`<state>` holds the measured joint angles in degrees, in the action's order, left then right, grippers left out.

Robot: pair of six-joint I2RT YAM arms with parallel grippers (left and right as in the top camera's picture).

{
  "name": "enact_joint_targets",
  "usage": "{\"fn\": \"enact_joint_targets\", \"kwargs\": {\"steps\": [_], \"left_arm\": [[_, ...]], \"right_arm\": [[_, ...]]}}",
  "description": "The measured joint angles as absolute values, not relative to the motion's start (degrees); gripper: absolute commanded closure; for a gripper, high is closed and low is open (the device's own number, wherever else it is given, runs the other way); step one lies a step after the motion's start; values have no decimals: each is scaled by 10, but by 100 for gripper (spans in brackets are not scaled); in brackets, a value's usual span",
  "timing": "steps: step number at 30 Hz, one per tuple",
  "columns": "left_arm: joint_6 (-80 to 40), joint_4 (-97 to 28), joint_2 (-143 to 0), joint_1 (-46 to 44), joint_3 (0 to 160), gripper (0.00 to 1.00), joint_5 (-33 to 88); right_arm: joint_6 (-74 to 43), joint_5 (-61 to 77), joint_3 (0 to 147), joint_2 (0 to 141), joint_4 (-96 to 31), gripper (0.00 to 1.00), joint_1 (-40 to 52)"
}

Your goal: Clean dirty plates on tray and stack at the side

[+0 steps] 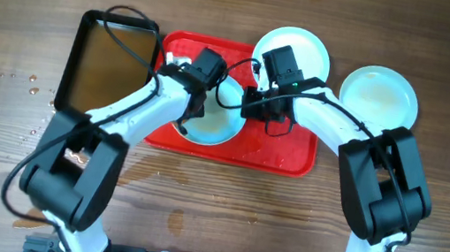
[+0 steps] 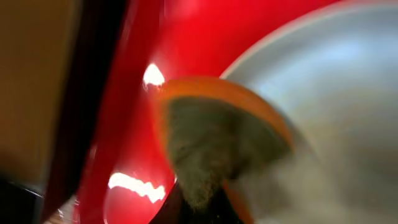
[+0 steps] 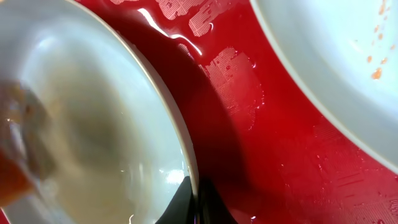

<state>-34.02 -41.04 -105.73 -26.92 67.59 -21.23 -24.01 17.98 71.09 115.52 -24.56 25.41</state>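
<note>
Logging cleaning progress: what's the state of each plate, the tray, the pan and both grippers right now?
tray: wet.
centre plate: on tray, wet, sponge on it.
rear plate: orange specks, overhanging tray's far edge.
side plate: on table, faint brown streaks.
pan: holding brownish water.
left gripper: shut on sponge.
right gripper: shut on centre plate's rim.

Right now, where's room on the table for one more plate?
Bare wood: in front of the red tray, between the arms, and right of the far-right plate. The tray's middle is crowded: the left tool, holding a sponge, and the right tool meet on the plate there. Left of the black pan there's room too.
</note>
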Motion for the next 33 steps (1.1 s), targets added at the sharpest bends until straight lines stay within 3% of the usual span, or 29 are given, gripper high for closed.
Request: {"fn": "enact_joint_targets", "kwargs": {"steps": [8,16,26,33], "left_arm": [[-333,-324,-1037,-269,685,96,-73],[-357,-284,-1118,-282,693,96,21],[-361,-302,-1126,-276,708,96,-4],[-361,-370,-1124,-234,715,96,-124]], "right_arm": [[-240,180,711,1155,-246,96,254],[-240,178,711,1155,-246,96,253],[-240,173,712,1155,-246,96,252],[-240,173,713,1155,-246,96,252]]}}
